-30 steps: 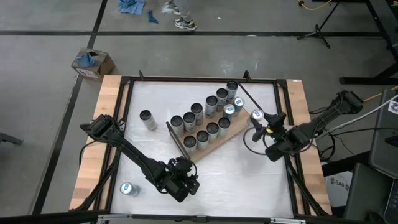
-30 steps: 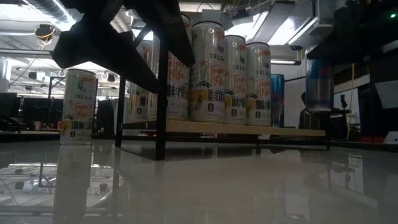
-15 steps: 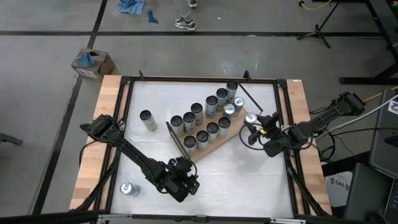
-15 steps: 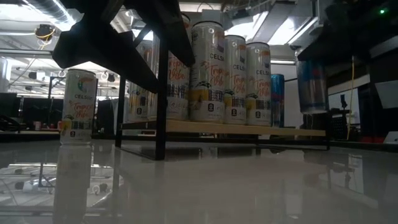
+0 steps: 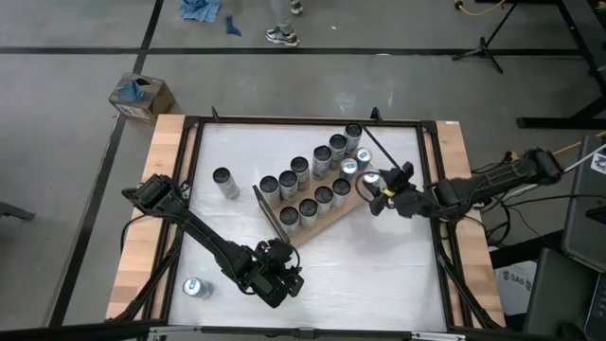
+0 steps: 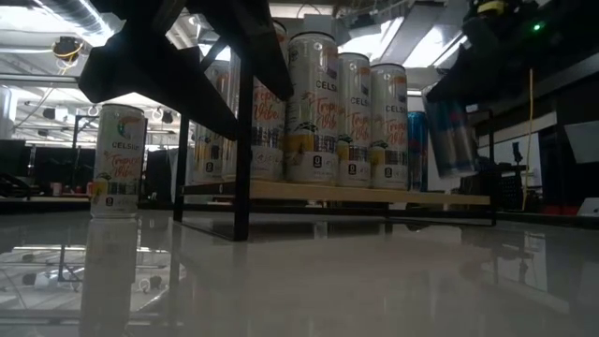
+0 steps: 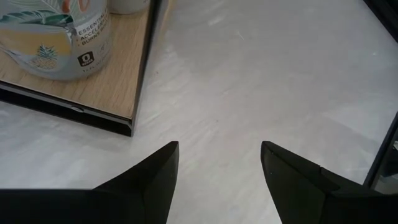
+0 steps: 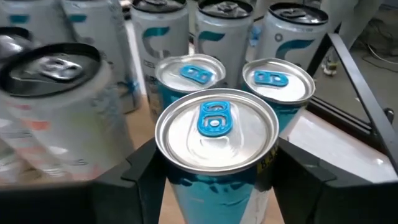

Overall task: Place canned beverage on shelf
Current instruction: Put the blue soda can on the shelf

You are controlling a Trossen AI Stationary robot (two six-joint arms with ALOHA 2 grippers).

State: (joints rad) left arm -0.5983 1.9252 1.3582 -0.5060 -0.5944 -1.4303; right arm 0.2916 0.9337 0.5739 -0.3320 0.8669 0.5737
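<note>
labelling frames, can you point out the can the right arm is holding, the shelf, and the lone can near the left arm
held blue can (image 8: pixel 216 127), right wrist view, lid by the tab
shelf (image 5: pixel 343 210), high view, bare board edge
lone can (image 5: pixel 193 288), high view, its top

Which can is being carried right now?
The blue can, clamped in the right gripper beside the shelf, tilted off the table. Every other can stands on its own.

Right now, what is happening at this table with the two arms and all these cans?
The right gripper holds a blue-tabbed can in its fingers and carries it tilted, above the table, beside the end of the shelf. Two rows of cans already stand on that board. The left gripper waits open over the white table near the shelf's dark end panel. Two more cans stand on the table, one beside the shelf, one near the front edge.
</note>
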